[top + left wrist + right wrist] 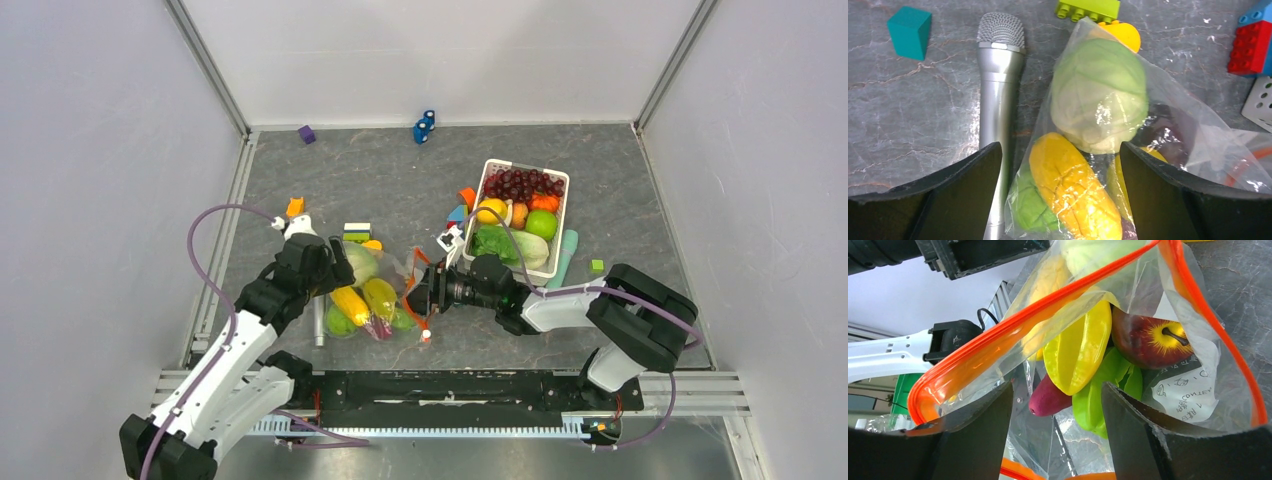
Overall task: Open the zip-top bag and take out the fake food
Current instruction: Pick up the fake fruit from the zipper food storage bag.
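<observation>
Just in from the near edge of the bench (400,180), left of its middle, lies the bag (385,290). Its mouth, with the orange zip strip (1013,325), is turned toward the right edge and stands open. The toy food sits inside: a corn cob (1073,192) and a green fruit (1030,210) at the closed end, and a pale cabbage (1098,95) beyond them. Toward the mouth are a yellow star fruit (1083,350), a red apple (1148,340) and a magenta sweet potato (1048,399).

The left claw (1060,147) hangs over the closed end with its fingers wide apart, clamped on nothing. One finger is above the silver microphone (998,100), which lies just beside the bag on its left, and the other is above the plastic.

The right claw (1057,390) faces the mouth from the right, its fingers apart too. The upper run of the strip drapes over one finger (973,440); whether it touches cannot be told.

Farther back, toward the right edge, a white basket (565,205) holds grapes (522,185), lettuce (495,243) and other toy produce. An orange block (295,207) lies beyond the left claw. By the far edge are a purple block (306,134) and a blue block (424,126)
</observation>
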You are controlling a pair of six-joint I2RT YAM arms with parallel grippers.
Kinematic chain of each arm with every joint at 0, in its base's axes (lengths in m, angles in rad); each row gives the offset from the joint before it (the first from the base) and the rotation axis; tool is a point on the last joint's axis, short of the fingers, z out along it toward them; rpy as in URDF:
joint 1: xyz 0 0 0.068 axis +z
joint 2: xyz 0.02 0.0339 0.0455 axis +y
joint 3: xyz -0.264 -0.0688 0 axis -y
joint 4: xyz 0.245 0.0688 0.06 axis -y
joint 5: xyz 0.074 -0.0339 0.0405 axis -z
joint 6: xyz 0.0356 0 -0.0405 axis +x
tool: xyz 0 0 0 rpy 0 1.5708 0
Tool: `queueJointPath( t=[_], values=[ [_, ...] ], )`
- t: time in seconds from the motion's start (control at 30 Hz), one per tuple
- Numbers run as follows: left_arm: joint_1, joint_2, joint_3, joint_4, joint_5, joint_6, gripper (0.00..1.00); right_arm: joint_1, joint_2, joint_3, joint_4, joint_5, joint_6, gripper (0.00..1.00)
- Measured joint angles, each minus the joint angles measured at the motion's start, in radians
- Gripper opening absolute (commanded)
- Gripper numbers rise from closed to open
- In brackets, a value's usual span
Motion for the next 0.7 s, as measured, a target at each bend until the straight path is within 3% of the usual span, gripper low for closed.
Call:
queueJointPath(
  t=[0.13, 0.3, 0.7],
  values=[
    [0.011, -0.01, -0.036, 0.019, -0.018, -0.03, 0.91, 0.004, 0.0, 0.0, -0.003, -0.006, -0.013, 0.72],
    [0.014, -0.001, -0.116, 0.103, -0.006, -0.079, 0.79, 0.004, 0.0, -0.013, -0.002, -0.01, -0.021, 0.71],
    [0.014, 0.009, -0.18, 0.225, 0.029, -0.117, 0.14, 0.004, 0.0, -0.048, 0.005, -0.01, -0.024, 0.77]
  ],
)
